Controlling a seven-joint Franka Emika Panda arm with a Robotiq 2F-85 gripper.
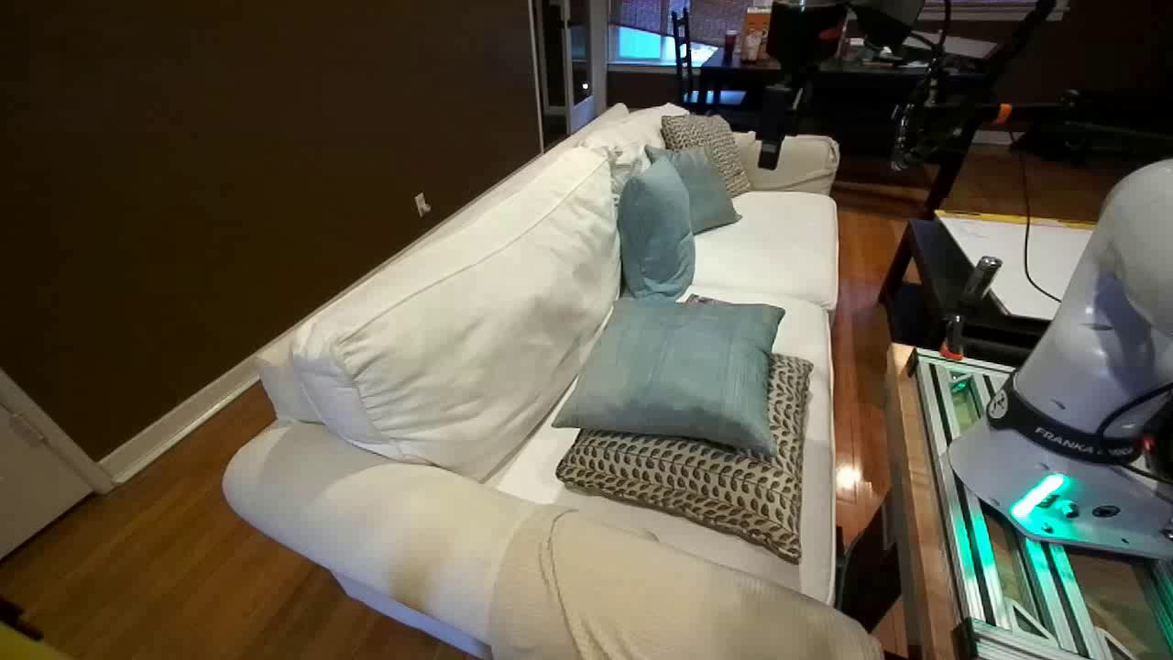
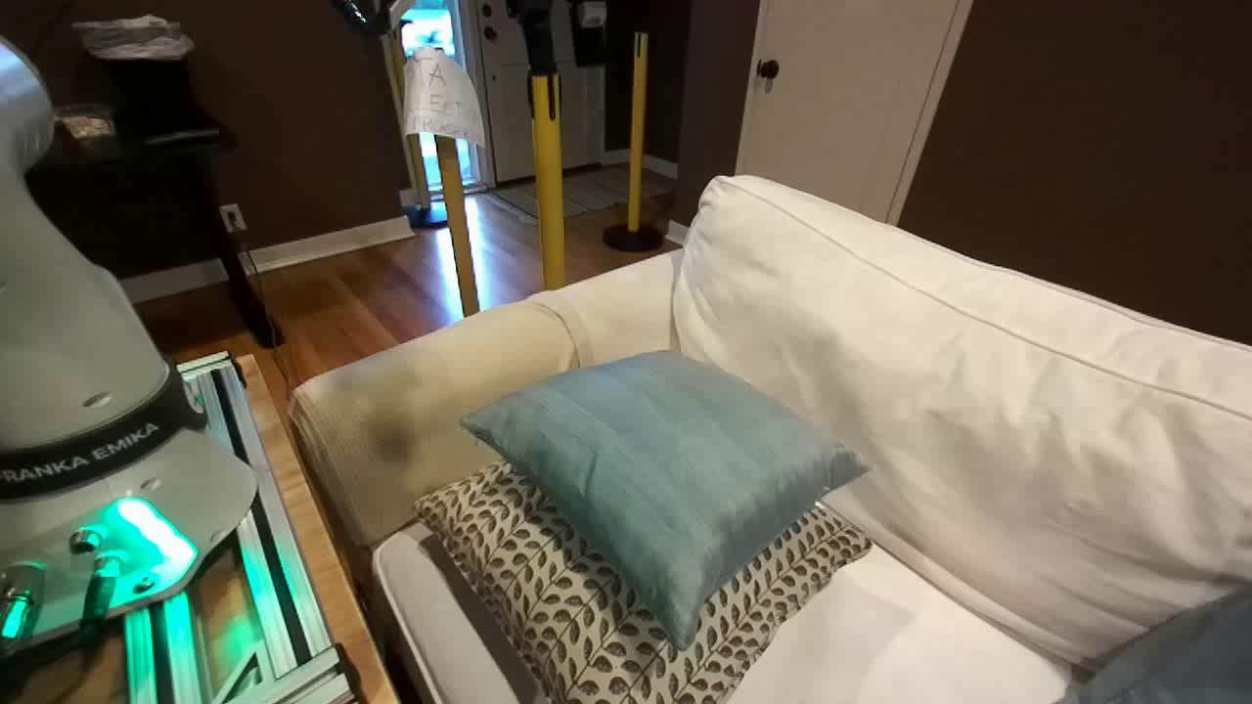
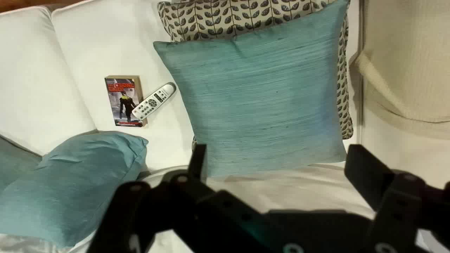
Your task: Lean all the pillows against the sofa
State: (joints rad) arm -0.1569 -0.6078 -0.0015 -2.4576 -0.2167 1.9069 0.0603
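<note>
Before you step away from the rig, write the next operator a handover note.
Gripper: open, empty, above the sofa.
Done: three pillows stand propped up: the far patterned pillow, the far blue pillow and the middle blue pillow.
Left: the near blue pillow lies on the near patterned pillow, which lies on the seat; both need leaning. Taking the blue one first seems sensible.
Watch: a book and a remote overlapping it are on the seat.
</note>
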